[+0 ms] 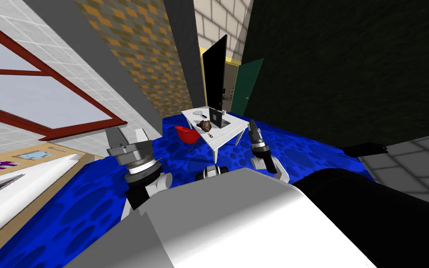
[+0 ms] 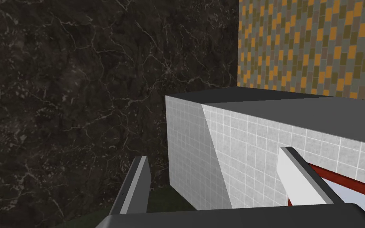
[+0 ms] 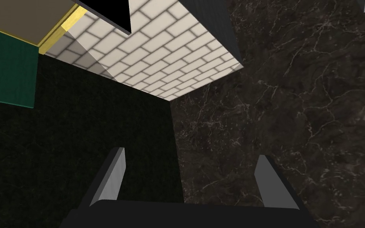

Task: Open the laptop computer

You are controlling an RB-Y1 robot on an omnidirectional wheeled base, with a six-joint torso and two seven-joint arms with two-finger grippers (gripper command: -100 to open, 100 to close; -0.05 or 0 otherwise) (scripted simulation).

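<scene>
The approach was the step in hand: the laptop (image 1: 218,119) sat on a white table (image 1: 218,139) well apart from both arms, so nothing had been touched yet. It lay toward the table's far side, near the right-hand edge. Its dark lid seemed to stand at an angle above a grey base, though it was too small to be sure.

The left gripper (image 1: 127,136) was raised beside the chest with its jaws spread and holding nothing; the left wrist view showed the same gap (image 2: 214,154). The right gripper (image 1: 253,124) pointed upward, its jaws likewise spread and empty (image 3: 190,154).

By my judgement, the next move called for driving closer over the floor, squaring up to the table's near edge, then bringing one gripper down to the lid's front lip.

A brown lump (image 1: 205,124) lay near the table's middle. A red chair (image 1: 188,134) stood at its left edge. The blue spotted carpet (image 1: 92,186) ran across the room, with a green door (image 1: 246,86) beyond the table.
</scene>
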